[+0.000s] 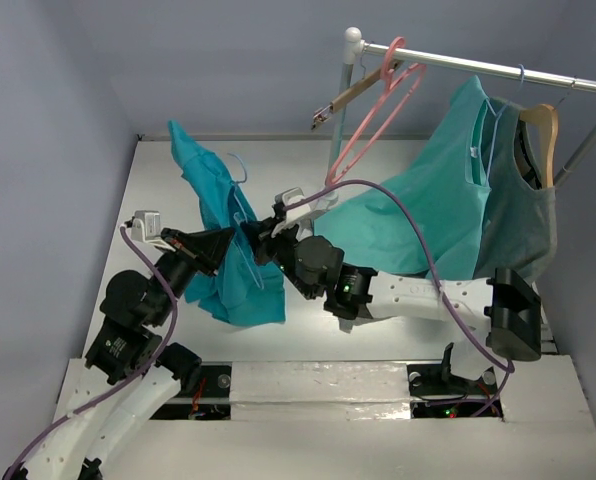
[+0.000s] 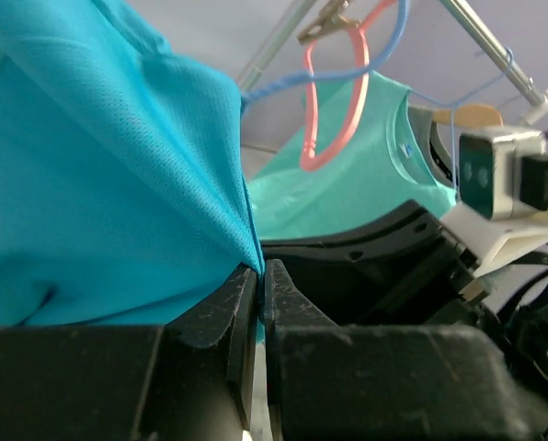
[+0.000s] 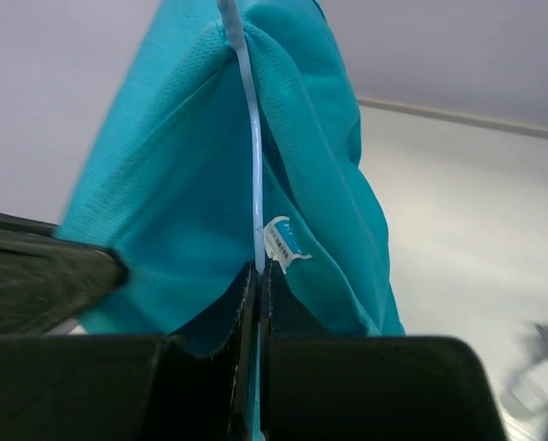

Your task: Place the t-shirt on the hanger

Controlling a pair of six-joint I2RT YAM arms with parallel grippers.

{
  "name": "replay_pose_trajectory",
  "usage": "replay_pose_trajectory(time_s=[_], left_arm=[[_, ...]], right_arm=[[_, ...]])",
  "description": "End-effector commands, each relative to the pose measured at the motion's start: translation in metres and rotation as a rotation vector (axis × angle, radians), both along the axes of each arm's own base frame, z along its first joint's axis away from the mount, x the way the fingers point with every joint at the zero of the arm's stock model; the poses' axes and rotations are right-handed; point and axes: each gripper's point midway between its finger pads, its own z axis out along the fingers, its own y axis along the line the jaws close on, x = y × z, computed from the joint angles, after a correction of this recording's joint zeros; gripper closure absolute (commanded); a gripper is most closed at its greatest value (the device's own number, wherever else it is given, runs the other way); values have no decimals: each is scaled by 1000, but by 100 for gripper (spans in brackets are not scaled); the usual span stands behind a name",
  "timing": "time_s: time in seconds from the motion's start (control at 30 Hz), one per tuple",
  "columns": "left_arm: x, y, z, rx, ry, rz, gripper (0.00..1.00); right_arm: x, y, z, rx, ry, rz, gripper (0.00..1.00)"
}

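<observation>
Over the white table [image 1: 290,165], I'm holding the t-shirt [image 1: 210,180] up: left gripper [image 2: 260,285] jaws pinching its cloth, right gripper [image 3: 258,280] jaws clamping the hanger [image 3: 254,138] wire.

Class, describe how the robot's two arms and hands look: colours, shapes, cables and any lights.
The left arm and right arm have white shells joined by chunky black joints. A purple cable loops along each. A small green light glows on the right arm. The left hand and right hand are black, with flat scuffed fingers.
</observation>
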Motion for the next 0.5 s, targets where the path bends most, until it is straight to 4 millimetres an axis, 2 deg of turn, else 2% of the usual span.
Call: replay_pose_trajectory(time_s=[0.0, 0.07, 0.17, 0.2, 0.23, 0.27, 0.3, 0.37, 0.43, 0.47], left_arm=[[-14, -9, 8, 1, -29, -84, 100], [-17, -18, 6, 22, -17, -137, 100], [-16, -9, 5, 36, 3, -89, 100], [-12, 1, 5, 36, 15, -32, 98], [-12, 5, 8, 30, 13, -13, 91], [-10, 10, 12, 20, 8, 21, 75], [-10, 13, 22, -2, -8, 34, 69], [-7, 10, 30, -9, -13, 26, 57], [-8, 7, 48, -42, -42, 12, 54], [-6, 5, 51, -46, -41, 9, 53]], right_arm=[[-11, 0, 79, 224, -142, 81, 100], [-5, -1, 86, 232, -164, 69, 100], [-10, -9, 103, 285, -211, 73, 100], [-14, -11, 83, 270, -197, 95, 100], [-17, -21, 90, 315, -197, 93, 100], [-18, -24, 84, 309, -185, 95, 100], [-18, -26, 65, 279, -165, 92, 100], [-20, -32, 58, 289, -152, 93, 100], [-19, -37, 41, 262, -132, 78, 100], [-20, -41, 42, 267, -134, 75, 100]])
